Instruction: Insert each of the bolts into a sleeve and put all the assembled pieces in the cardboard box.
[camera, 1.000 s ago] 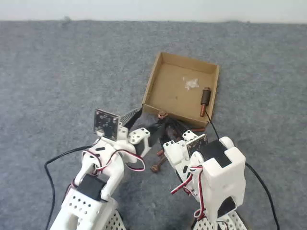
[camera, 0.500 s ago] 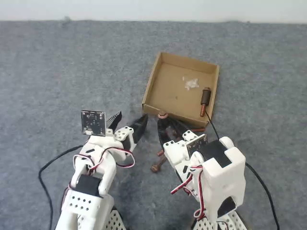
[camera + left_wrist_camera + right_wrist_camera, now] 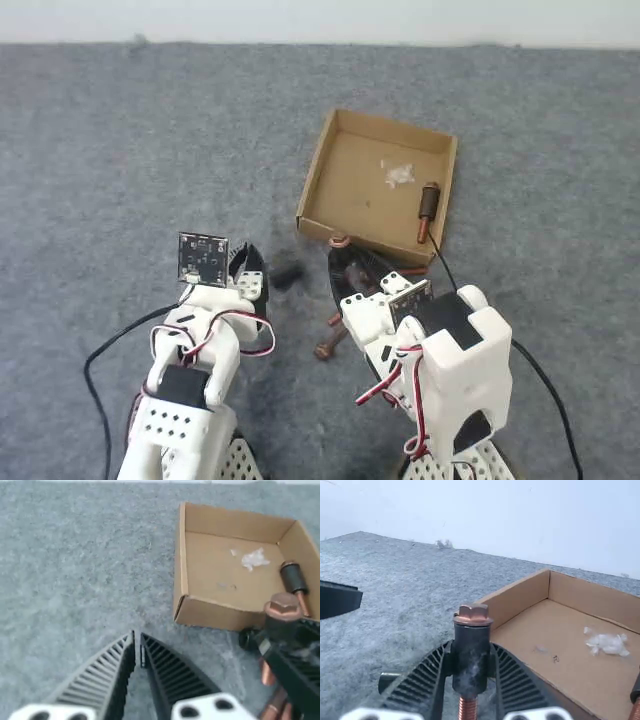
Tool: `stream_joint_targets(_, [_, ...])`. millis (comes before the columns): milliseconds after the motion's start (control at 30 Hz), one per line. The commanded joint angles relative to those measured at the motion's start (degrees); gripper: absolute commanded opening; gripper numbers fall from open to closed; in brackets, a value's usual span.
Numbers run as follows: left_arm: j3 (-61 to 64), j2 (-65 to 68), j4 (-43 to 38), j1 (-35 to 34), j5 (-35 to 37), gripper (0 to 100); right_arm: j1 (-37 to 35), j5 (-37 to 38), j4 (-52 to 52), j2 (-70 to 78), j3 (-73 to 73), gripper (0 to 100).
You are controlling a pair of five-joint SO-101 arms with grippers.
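Left pincer (image 3: 137, 652): drawn back from its neighbour, pressed together, empty.
Right pincer (image 3: 470, 655): clamped on sleeved bolt (image 3: 471, 630).
Next: likely the cardboard box (image 3: 350, 190), just beyond.

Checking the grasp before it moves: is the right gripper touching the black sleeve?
Touching. The right wrist view shows the right gripper pressed against both sides of the black sleeve, with no gap.
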Motion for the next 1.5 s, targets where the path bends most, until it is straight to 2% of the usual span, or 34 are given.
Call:
stream_joint_targets(0, [-0.48, -1.05, 2.02, -0.26, -0.7, 1, 1.01, -0.26, -1.45, -1.1, 0.88, 0.6])
stream_joint_targets(133, [-0.48, -0.79, 7.12, -0.26, -2.9, 1, 2.33, -0.26, -1.98, -1.8, 1.14, 0.6])
stream_joint_targets(267, [-0.48, -1.14, 13.45, 0.18, -8.53, 1, 5.76, -0.26, -1.36, -7.69, 2.37, 0.6])
stream_joint_targets(700, [-0.48, -1.14, 13.54, -0.18, -9.93, 1, 6.99, -0.18, 13.93, -20.0, 4.31, 0.6])
stream_joint_targets(1033, [-0.48, -1.14, 13.71, -0.26, -10.02, 1, 9.27, 0.35, 35.47, -36.18, 4.31, 0.6])
stream_joint_targets(1233, [-0.48, -1.14, 13.71, -0.26, -10.02, 1, 10.86, 11.08, 52.79, -46.99, 3.87, 0.6])
stream_joint_targets(1467, [-0.48, -1.14, 13.71, -0.26, -10.02, 1, 12.35, 11.6, 71.34, -59.47, 2.9, 0.6])
